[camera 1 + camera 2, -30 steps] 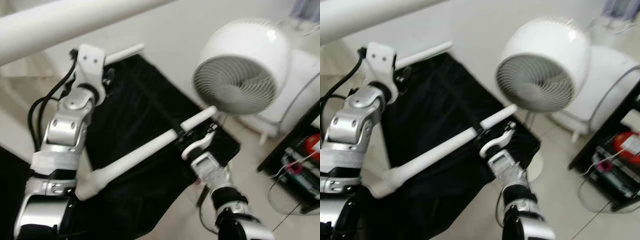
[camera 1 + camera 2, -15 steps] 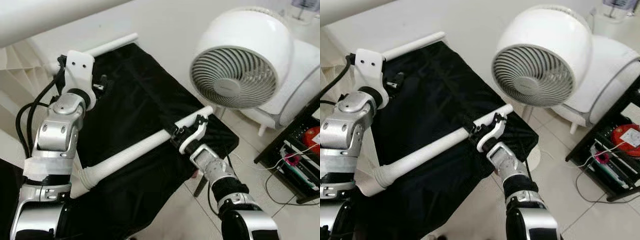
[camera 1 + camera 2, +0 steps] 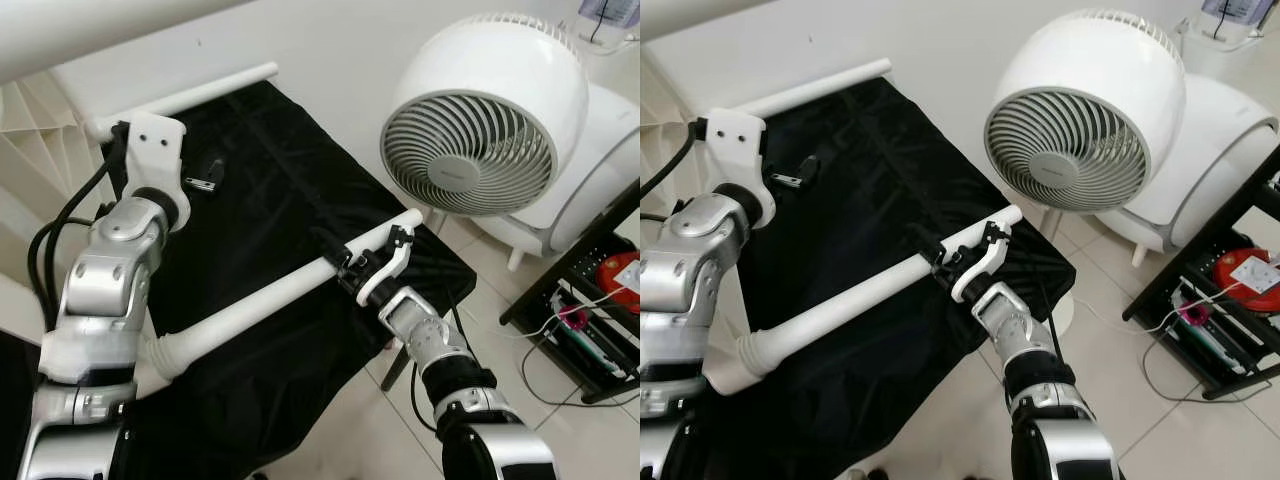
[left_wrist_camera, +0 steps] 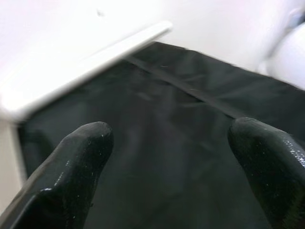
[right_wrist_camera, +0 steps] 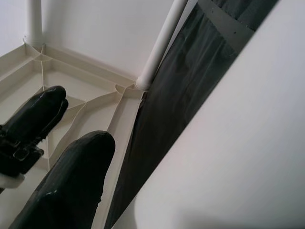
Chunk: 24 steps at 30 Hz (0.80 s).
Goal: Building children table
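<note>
A black cloth (image 3: pixel 270 230) is lying draped between two white legs of an upturned table. The near leg (image 3: pixel 270 295) is running its long axis from a socket by the left arm, up and rightward, its free end pointing toward a white fan (image 3: pixel 485 120). The far leg (image 3: pixel 190 97) is lying beyond the cloth, roughly parallel. The right gripper (image 3: pixel 362 268) is reaching forward from a bent right arm, its black fingers (image 5: pixel 71 186) closing against the near leg close to its free end. The left gripper (image 4: pixel 174 157) is hovering well above the cloth, fingers spread wide and holding nothing, its arm raised and elbow bent.
</note>
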{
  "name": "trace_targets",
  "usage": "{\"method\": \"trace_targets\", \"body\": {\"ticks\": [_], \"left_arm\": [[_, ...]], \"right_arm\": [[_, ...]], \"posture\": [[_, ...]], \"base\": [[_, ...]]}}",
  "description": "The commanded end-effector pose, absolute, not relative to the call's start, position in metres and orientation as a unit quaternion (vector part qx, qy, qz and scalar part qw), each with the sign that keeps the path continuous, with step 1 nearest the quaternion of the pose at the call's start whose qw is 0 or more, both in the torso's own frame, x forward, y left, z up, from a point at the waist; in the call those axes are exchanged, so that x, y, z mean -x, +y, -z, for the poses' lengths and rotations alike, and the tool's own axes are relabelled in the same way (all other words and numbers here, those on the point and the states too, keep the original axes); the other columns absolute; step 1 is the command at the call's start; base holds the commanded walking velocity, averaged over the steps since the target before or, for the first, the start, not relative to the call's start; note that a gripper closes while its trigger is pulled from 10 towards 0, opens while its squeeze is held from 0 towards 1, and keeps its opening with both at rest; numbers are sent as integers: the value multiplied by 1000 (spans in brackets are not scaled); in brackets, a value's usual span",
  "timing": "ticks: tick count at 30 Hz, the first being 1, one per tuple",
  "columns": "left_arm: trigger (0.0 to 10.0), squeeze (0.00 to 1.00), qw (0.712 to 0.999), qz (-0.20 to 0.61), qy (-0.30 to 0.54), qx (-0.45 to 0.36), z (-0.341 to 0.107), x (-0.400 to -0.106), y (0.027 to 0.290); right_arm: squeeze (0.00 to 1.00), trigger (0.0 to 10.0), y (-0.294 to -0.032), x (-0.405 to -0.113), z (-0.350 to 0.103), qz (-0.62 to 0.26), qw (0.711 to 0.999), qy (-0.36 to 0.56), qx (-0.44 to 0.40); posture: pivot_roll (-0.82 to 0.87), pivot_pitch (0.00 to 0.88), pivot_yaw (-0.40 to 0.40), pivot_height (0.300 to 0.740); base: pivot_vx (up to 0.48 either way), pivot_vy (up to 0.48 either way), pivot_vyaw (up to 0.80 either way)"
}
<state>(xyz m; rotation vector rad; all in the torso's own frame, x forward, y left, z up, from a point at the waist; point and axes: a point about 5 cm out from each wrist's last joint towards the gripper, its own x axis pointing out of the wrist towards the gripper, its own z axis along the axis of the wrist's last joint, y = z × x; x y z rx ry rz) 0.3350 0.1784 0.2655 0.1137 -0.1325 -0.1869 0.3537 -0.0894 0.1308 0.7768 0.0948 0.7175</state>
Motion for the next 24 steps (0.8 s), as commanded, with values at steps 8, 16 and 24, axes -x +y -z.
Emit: {"method": "trace_targets", "body": {"ticks": [8, 16, 24], "left_arm": [[10000, 0, 979, 185, -75, -40, -247, -309, 192], [10000, 0, 948, 317, -22, -25, -203, -278, 183], [10000, 0, 911, 410, 25, -22, -168, -256, 162]], "right_arm": [[0, 10000, -120, -328, -60, -236, 881, 185, -367], [0, 10000, -121, -329, -61, -239, 882, 185, -361], [0, 10000, -122, -331, -62, -238, 884, 184, -357]], "posture": [[53, 187, 38, 740], [47, 177, 28, 740], [29, 174, 22, 740]], "base": [[0, 0, 0], [0, 0, 0], [0, 0, 0]]}}
